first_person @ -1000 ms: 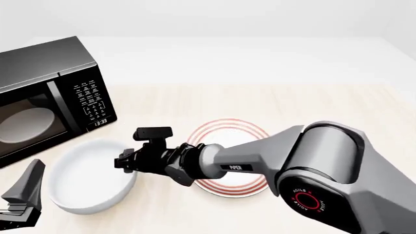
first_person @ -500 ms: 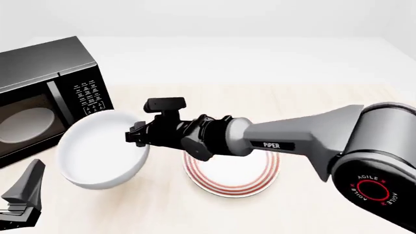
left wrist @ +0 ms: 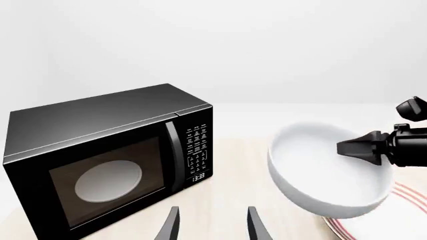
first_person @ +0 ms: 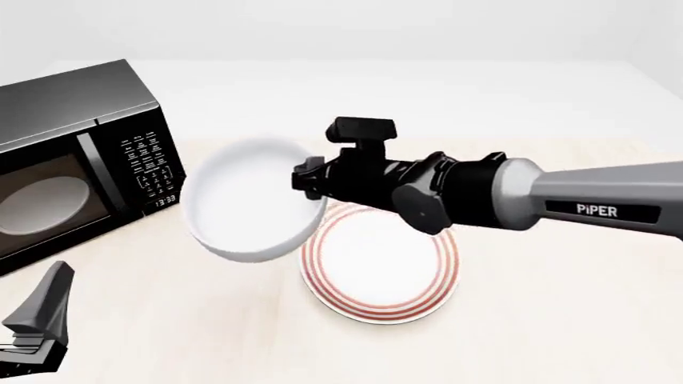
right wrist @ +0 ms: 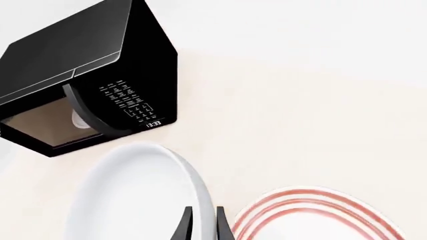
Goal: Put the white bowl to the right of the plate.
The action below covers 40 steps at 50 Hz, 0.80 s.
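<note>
The white bowl (first_person: 251, 200) hangs tilted in the air, just left of and above the plate (first_person: 381, 268), which lies flat on the table with red rings at its rim. My right gripper (first_person: 304, 182) is shut on the bowl's right rim and holds it up. The bowl also shows in the left wrist view (left wrist: 327, 172) and the right wrist view (right wrist: 133, 195), with the plate beside it (right wrist: 313, 220). My left gripper (left wrist: 210, 227) is open and empty at the near left, low over the table, its fingers (first_person: 37, 320) at the front view's lower left corner.
A black microwave (first_person: 75, 160) stands at the left of the table, its door shut, a pale oval visible through the glass. The light wooden table (first_person: 555, 304) stretches right of the plate.
My right gripper has lifted the bowl off the table and carried it up and to the right, from the near left towards the plate. The left arm has not moved.
</note>
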Motion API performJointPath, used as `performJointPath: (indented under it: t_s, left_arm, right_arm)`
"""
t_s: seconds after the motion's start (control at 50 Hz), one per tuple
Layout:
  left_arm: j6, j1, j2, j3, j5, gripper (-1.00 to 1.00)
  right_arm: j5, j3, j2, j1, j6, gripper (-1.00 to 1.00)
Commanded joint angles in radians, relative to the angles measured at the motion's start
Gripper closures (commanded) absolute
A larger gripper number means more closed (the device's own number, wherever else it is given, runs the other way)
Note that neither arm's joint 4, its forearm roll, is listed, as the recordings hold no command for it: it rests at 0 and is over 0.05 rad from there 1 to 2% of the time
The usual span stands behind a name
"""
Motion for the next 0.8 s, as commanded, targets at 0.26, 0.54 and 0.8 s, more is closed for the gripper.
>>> performJointPath:
  t_s: [0.26,0.54,0.8]
  left_arm:
    - [0.000,0.000,0.000,0.000,0.000,-1.00]
    - [0.000,0.000,0.000,0.000,0.000,-1.00]
    - [0.000,0.000,0.000,0.000,0.000,-1.00]
  right_arm:
    - [-0.073,0.367,-0.316,-0.278,-0.125,1.00]
    - [-0.162,0.598,-0.506,-0.435,-0.103,1.00]
    - [-0.184,0.757,-0.674,-0.556,-0.097,1.00]
